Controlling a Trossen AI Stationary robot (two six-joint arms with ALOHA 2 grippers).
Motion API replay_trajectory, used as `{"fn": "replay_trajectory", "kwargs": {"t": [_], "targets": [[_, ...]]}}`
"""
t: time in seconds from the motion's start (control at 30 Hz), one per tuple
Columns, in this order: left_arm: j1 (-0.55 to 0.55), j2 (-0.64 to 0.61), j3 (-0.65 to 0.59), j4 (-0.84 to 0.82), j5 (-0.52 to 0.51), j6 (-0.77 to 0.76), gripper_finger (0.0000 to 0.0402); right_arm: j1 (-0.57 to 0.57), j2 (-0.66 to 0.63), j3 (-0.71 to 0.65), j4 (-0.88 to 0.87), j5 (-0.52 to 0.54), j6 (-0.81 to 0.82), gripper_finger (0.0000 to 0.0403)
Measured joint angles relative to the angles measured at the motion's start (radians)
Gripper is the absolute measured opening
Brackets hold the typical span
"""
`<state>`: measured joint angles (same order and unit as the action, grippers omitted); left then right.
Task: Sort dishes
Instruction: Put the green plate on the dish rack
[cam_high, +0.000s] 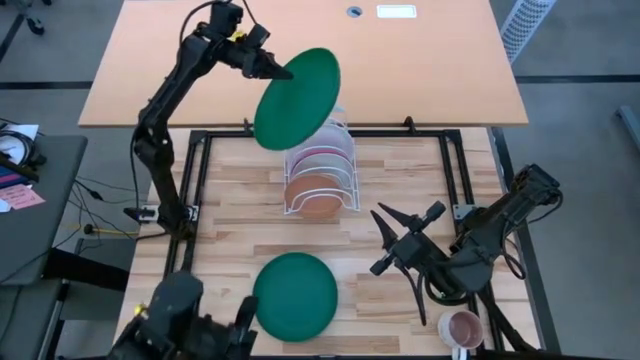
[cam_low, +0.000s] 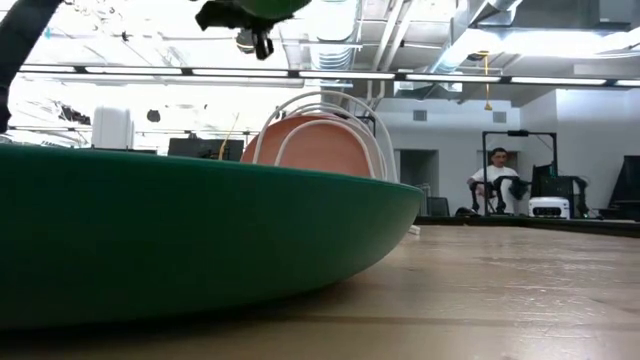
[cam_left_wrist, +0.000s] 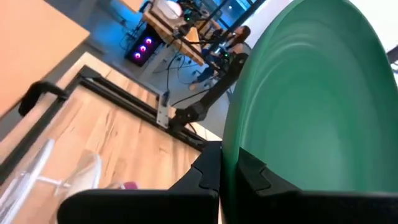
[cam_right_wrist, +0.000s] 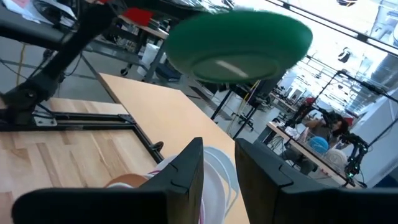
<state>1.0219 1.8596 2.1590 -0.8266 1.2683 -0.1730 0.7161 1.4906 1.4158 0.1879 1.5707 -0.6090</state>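
The left pincer (cam_high: 283, 72) is up in the air over the far side of the desk (cam_high: 230, 215), clamped tight on the rim of a green plate (cam_high: 298, 97). That held plate hangs tilted above the wire rack (cam_high: 320, 178), clear of it; the left wrist view shows the dark fingers (cam_left_wrist: 249, 171) pinching its edge.

A second green plate (cam_high: 295, 294) lies flat on the desk at the near edge, a little left of centre, well apart from the rack. In the low view it fills the foreground, with the rack behind it.

The rack stands at mid-desk toward the far side. A terracotta plate (cam_high: 313, 193) stands upright in its nearest slot, a pink plate (cam_high: 322, 156) in a slot behind it, and what looks like a white plate behind that, though its edge is hard to tell from the wires.

The right pincer (cam_high: 392, 238) hovers high over the desk to the right of the rack, its fingers (cam_right_wrist: 186, 168) partly spread and gripping nothing, pointed toward the rack.

A mug (cam_high: 462, 328) sits at the near right corner. A person (cam_low: 493, 175) is in the room beyond.
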Motion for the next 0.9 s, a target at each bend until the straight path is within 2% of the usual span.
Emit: {"fn": "replay_trajectory", "kwargs": {"t": [0.37,0.6,0.8,0.9], "targets": [[0.013,0.007,0.000,-0.243,0.087,0.261,0.0000,0.004,0.000,0.000,0.000,0.000,0.000,0.0098],[0.001,0.006,0.000,-0.385,0.088,0.465,0.0000,0.004,0.000,0.000,0.000,0.000,0.000,0.0098],[-0.005,0.006,0.000,-0.390,0.073,0.484,0.0000,0.004,0.000,0.000,0.000,0.000,0.000,0.0098],[-0.034,-0.014,0.000,-0.391,0.007,0.478,0.0000,0.004,0.000,0.000,-0.001,0.000,0.000,0.0098]]}}
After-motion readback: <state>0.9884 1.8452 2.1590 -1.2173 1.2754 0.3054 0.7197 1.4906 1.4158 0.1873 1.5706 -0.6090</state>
